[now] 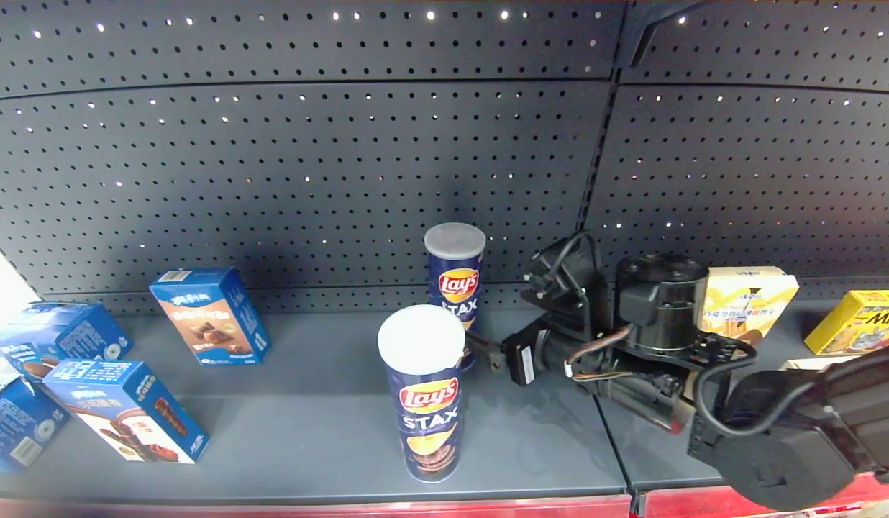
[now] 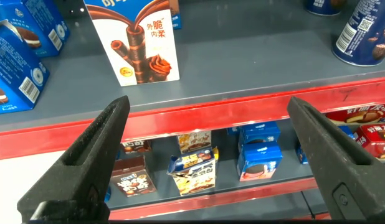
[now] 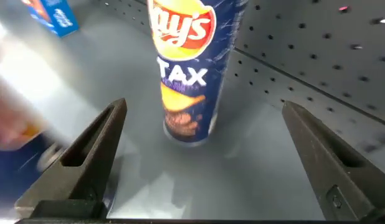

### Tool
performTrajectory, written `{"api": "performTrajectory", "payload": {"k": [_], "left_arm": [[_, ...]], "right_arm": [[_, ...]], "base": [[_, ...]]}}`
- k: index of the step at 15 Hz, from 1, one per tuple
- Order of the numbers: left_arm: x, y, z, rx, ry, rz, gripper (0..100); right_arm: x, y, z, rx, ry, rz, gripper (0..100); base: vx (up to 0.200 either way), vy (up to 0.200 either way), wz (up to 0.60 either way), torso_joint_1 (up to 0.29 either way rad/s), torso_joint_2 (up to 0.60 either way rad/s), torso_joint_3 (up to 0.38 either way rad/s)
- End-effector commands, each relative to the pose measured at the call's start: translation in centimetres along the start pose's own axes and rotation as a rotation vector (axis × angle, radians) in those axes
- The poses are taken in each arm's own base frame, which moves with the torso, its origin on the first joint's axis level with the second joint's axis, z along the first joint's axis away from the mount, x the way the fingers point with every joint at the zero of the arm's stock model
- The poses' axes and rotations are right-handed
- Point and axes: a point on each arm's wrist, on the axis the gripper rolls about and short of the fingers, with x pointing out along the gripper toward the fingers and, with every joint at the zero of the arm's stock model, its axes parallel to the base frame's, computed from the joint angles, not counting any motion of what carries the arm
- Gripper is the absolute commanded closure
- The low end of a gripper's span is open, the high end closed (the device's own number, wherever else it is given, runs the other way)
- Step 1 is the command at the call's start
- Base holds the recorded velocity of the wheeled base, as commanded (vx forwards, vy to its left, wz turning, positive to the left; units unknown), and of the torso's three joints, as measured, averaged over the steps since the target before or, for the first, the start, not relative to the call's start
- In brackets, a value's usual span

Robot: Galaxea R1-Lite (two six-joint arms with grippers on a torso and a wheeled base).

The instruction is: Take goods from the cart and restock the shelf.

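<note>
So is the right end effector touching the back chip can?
Apart. The right wrist view shows grey shelf between each open finger of the right end effector and the back chip can.

Three cameras, all toward shelf [image 1: 308,410]

The shelf deck [image 1: 308,403] and the perforated back panel [image 1: 272,180] look like smooth sheet metal with a matt dark grey coat, while the edge strip [image 2: 199,115] along the near side is glossy red. The near can [image 1: 426,424] and the far can [image 1: 455,288] wear glossy printed wraps under smooth, dull plastic lids [image 1: 421,338], and the blue boxes [image 1: 211,316] to the left are printed card with a slight sheen. The left gripper [image 2: 208,101] and the right gripper [image 3: 204,106] have fingers of matt black, faintly grainy plastic.
</note>
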Motion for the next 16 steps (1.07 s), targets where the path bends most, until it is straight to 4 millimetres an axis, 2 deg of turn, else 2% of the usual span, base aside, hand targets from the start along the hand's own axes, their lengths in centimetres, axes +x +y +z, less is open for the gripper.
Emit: {"api": "performTrajectory", "payload": {"k": [1,3,4,5,6,7,10,12,13,14,15,16], "left_arm": [[0.0,0.0,0.0,0.0,0.002,0.0,0],[0.0,0.0,0.0,0.0,0.002,0.0,0],[0.0,0.0,0.0,0.0,0.002,0.0,0],[0.0,0.0,0.0,0.0,0.002,0.0,0],[0.0,0.0,0.0,0.0,0.002,0.0,0],[0.0,0.0,0.0,0.0,0.002,0.0,0],[0.0,0.0,0.0,0.0,0.002,0.0,0],[0.0,0.0,0.0,0.0,0.002,0.0,0],[0.0,0.0,0.0,0.0,0.002,0.0,0],[0.0,0.0,0.0,0.0,0.002,0.0,0],[0.0,0.0,0.0,0.0,0.002,0.0,0],[0.0,0.0,0.0,0.0,0.002,0.0,0]], "right_arm": [[-3.7,-0.3,1.5,-0.001,-0.048,0.0,0],[-6.6,-0.8,2.3,0.002,-0.074,-0.016,0],[-7.3,-0.9,2.5,0.003,-0.081,-0.023,0],[-9.1,-1.5,2.6,0.005,-0.079,-0.053,0],[-10.3,-2.2,2.5,-0.002,-0.067,-0.097,0],[-12.3,-3.9,2.5,-0.036,-0.068,-0.198,0],[-17.0,-5.5,2.3,-0.049,-0.107,-0.313,0],[-20.9,-6.9,1.9,-0.06,-0.122,-0.45,0],[-22.9,-6.9,1.9,-0.061,-0.15,-0.507,0],[-23.4,-6.9,1.9,-0.062,-0.158,-0.518,0],[-26.6,-6.3,1.6,-0.068,-0.215,-0.607,0],[-27.9,-5.9,0.8,-0.065,-0.233,-0.645,0]], "base": [[0.0,0.0,0.0,0.0,0.0,0.0],[0.0,0.0,0.0,0.0,0.0,0.0],[0.0,0.0,0.0,0.0,0.0,0.0],[0.0,0.0,0.0,0.0,0.0,0.0],[0.0,0.0,0.0,0.0,0.0,0.0],[0.0,0.0,0.0,0.0,0.0,0.0],[0.0,0.0,0.0,0.0,0.0,0.0],[0.0,0.0,0.0,0.0,0.0,0.0],[0.0,0.0,0.0,0.0,0.0,0.0],[0.0,0.0,0.0,0.0,0.0,0.0],[0.0,0.0,0.0,0.0,0.0,0.0],[0.0,0.0,0.0,0.0,0.0,0.0]]}}
